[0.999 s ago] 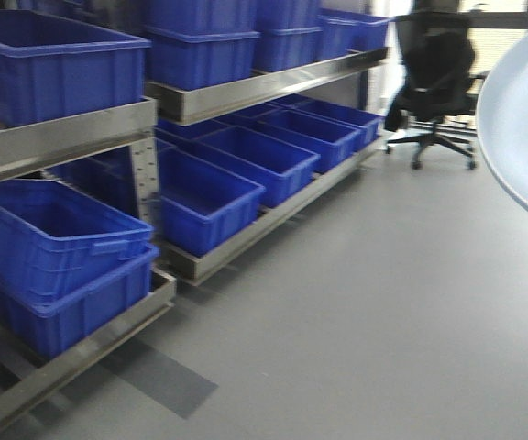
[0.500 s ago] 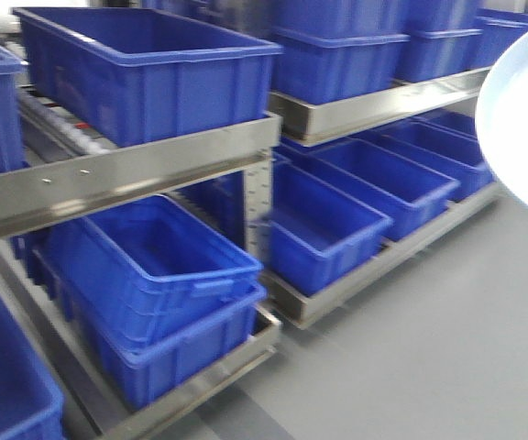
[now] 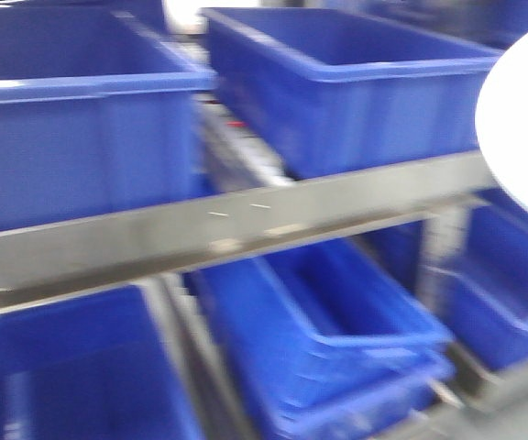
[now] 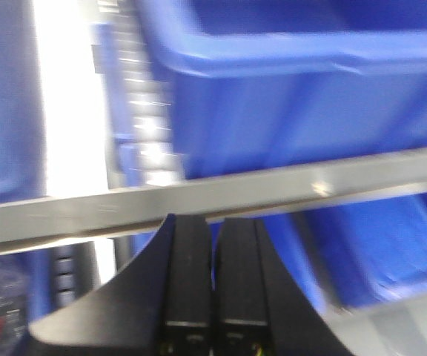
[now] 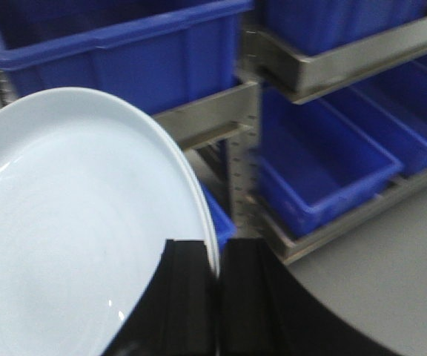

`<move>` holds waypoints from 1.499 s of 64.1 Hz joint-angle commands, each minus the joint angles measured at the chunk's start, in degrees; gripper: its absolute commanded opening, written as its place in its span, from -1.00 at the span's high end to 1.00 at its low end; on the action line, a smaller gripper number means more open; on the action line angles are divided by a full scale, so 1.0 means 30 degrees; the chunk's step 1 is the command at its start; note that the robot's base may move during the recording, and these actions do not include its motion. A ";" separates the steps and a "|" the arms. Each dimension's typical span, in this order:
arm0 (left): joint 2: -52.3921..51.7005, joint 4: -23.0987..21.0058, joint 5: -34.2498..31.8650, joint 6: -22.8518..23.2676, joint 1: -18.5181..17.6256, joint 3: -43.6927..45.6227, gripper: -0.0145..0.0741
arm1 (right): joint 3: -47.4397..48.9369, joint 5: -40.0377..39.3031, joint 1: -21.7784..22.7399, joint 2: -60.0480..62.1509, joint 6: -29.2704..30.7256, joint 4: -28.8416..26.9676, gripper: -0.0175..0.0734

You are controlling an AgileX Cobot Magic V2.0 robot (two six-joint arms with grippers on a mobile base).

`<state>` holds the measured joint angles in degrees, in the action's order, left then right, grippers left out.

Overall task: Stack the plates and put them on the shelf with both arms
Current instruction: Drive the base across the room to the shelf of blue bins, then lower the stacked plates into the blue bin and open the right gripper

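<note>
While right gripper [image 5: 218, 252] grips the glossy pale plates [image 5: 73, 222] (2 rims show, stacked), left gripper [image 4: 215, 226] is clenched w/ nothing inside.

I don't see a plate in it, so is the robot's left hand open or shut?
Shut. The left wrist view shows the left gripper's jaws pressed together, nothing held between them.

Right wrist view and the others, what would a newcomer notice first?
The pale plates, stacked and pinched at the rim by the right gripper, fill the left of the right wrist view and glare white at the front view's right edge. Behind them, big blue bins crowd a metal shelf. The left gripper is shut on nothing before that shelf.
</note>
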<state>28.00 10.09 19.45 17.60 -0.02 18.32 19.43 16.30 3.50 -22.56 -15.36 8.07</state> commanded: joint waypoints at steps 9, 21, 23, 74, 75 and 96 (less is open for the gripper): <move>0.0146 -0.0019 -0.1517 0.0223 0.0011 0.0585 0.48 | 0.0611 -0.1789 0.0133 -0.0199 0.0025 0.0172 0.51; 0.0146 -0.0019 -0.1517 0.0223 0.0011 0.0585 0.48 | 0.0611 -0.1789 0.0133 -0.0199 0.0025 0.0172 0.51; 0.0146 -0.0019 -0.1517 0.0223 0.0011 0.0585 0.48 | 0.0611 -0.1789 0.0133 -0.0199 0.0025 0.0172 0.51; 0.0146 -0.0019 -0.1517 0.0223 0.0011 0.0585 0.48 | 0.0611 -0.1789 0.0133 -0.0199 0.0025 0.0172 0.51; 0.0146 -0.0019 -0.1517 0.0223 0.0011 0.0585 0.48 | 0.0611 -0.1789 0.0133 -0.0199 0.0025 0.0172 0.51; 0.0146 -0.0019 -0.1517 0.0223 0.0011 0.0585 0.48 | 0.0611 -0.1789 0.0133 -0.0199 0.0025 0.0172 0.51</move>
<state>28.00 10.09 19.45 17.60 -0.02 18.32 19.43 16.30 3.50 -22.66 -15.36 8.07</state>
